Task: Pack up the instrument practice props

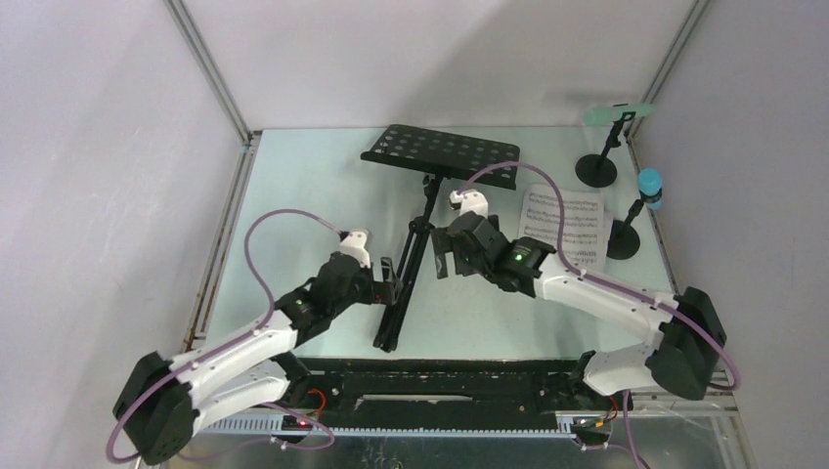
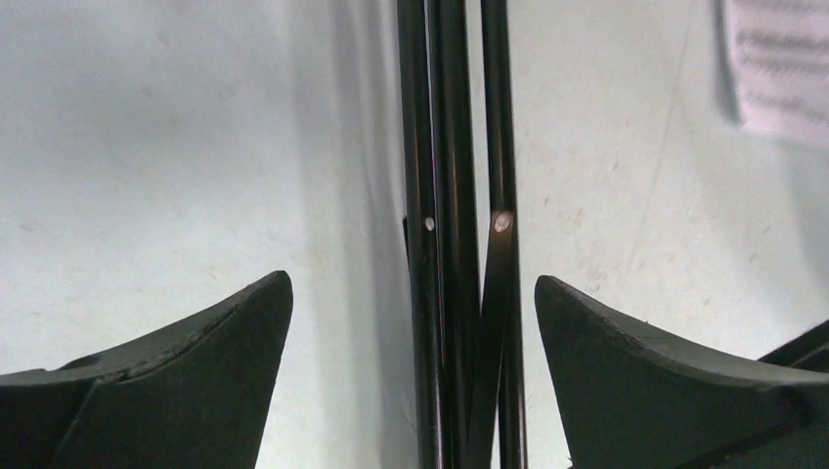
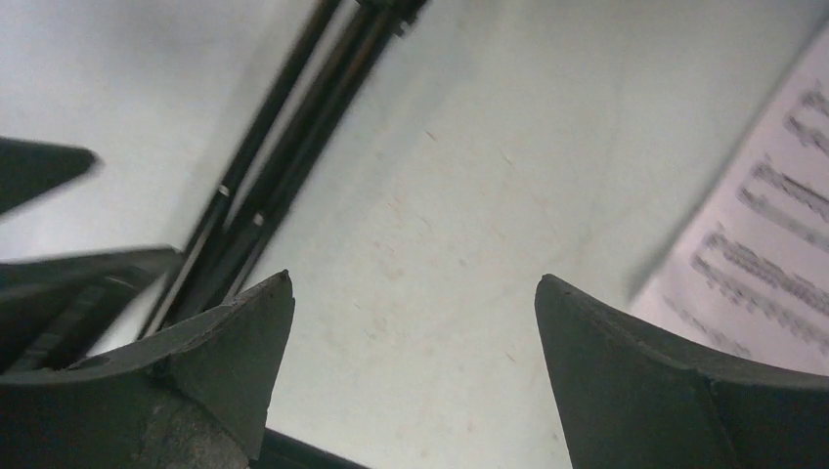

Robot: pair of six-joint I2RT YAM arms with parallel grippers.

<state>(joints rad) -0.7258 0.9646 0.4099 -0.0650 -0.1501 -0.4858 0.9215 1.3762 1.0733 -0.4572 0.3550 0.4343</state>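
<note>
The black music rack lies tipped on the table, its perforated desk (image 1: 442, 154) at the back and its folded legs (image 1: 403, 293) pointing toward me. My left gripper (image 1: 391, 280) is open, its fingers astride the folded legs (image 2: 455, 244) without touching them. My right gripper (image 1: 442, 252) is open just right of the rack's post, over bare table (image 3: 420, 195), with the legs (image 3: 283, 166) to its left. White sheet music (image 1: 562, 220) lies flat at right. A mint-green microphone (image 1: 616, 114) and a blue microphone (image 1: 650, 188) sit on black round-based holders (image 1: 596, 171) (image 1: 623, 239).
Grey walls with metal frame posts (image 1: 210, 73) enclose the table on three sides. A black rail (image 1: 440, 376) runs along the near edge between the arm bases. The left arm's purple cable (image 1: 264, 230) loops above the table.
</note>
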